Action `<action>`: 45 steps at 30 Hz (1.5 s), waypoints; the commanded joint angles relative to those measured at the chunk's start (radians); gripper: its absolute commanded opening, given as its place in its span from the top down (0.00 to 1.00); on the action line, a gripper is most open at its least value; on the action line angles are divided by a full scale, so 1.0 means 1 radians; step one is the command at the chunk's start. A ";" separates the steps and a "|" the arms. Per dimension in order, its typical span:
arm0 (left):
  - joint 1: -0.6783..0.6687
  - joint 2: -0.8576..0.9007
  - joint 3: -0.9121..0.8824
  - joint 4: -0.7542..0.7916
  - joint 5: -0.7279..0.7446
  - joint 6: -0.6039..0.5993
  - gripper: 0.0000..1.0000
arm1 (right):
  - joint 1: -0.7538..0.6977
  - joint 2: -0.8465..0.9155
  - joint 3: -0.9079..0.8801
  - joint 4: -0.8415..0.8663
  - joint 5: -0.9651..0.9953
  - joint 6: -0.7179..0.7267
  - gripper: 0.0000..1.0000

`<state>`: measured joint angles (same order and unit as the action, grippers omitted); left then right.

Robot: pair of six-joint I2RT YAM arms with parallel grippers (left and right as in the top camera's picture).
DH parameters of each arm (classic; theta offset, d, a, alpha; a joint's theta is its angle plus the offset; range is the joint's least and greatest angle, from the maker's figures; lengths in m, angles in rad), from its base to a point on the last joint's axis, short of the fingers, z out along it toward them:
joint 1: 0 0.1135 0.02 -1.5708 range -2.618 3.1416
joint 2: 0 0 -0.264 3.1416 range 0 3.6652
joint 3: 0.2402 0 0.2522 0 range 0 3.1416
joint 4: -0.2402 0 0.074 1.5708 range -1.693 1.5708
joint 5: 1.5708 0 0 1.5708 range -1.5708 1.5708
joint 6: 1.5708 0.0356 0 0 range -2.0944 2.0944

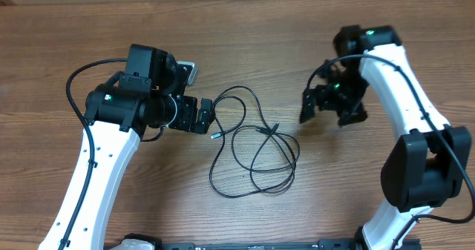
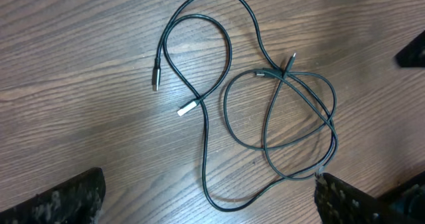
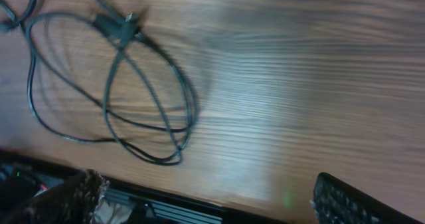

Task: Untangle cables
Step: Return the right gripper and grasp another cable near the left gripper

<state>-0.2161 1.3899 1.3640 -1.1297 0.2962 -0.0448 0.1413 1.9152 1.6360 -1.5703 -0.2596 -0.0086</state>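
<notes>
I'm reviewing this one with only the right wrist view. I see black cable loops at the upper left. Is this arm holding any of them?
Observer: No. In the overhead view the right gripper is open and sits apart from the cables.
Operator: And the left arm?
Observer: The left gripper is open too. It is high above the table and holds nothing.
Operator: Are any ends loose?
Observer: Yes. The left wrist view shows two plug ends lying free on the wood, outside the crossed strands.
</notes>
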 commanded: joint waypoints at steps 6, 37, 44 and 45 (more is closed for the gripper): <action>0.000 -0.004 0.008 0.005 0.008 0.023 0.01 | 0.057 -0.029 -0.161 0.106 -0.157 -0.076 0.07; 0.000 -0.004 0.008 0.005 0.008 0.023 0.00 | 0.099 -0.028 -0.547 0.595 -0.225 -0.103 0.96; 0.000 -0.004 0.008 0.005 0.008 0.023 0.00 | 0.099 -0.029 -0.494 0.548 -0.225 -0.097 0.96; 0.000 -0.004 0.008 0.005 0.008 0.023 0.00 | 0.099 -0.029 -0.477 0.531 -0.225 -0.097 0.96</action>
<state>-0.2161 1.3899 1.3640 -1.1290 0.2962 -0.0448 0.2382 1.9064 1.1038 -1.0161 -0.4793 -0.1047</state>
